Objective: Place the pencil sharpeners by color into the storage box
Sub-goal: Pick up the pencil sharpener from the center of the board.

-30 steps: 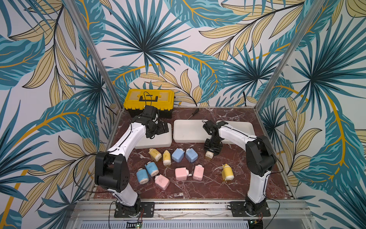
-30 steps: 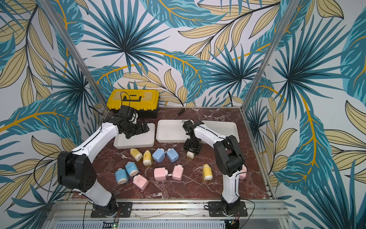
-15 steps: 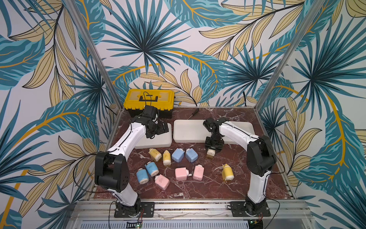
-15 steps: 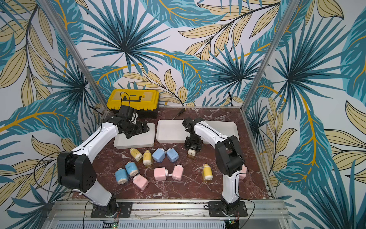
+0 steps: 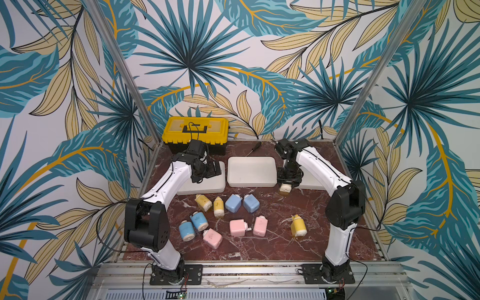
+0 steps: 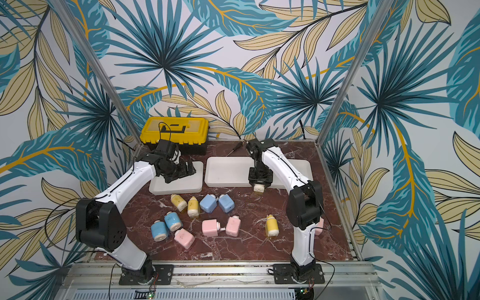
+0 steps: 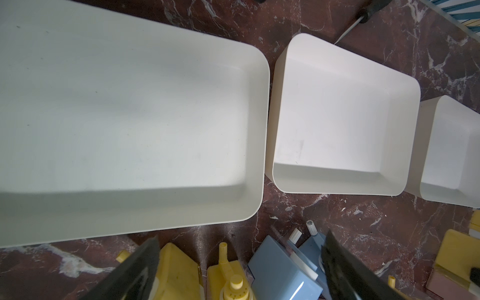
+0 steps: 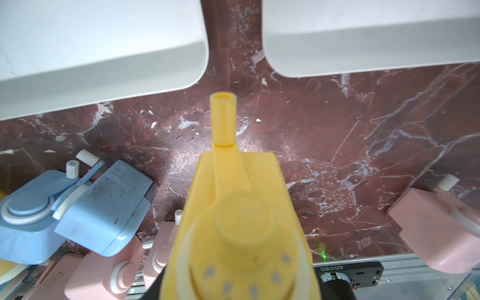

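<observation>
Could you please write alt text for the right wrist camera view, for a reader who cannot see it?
A yellow pencil sharpener fills the centre, held in the right gripper above a red marble table. Two white trays lie beyond it; two blue sharpeners sit to one side, with pink sharpeners on both sides.

sharpeners: 4 yellow (image 5: 203,202), 4 blue (image 5: 233,203), 4 pink (image 5: 237,227) (one half-hidden); 3 white trays (image 5: 251,171); 1 toolbox (image 5: 195,130); 1 screwdriver (image 5: 255,147)
</observation>
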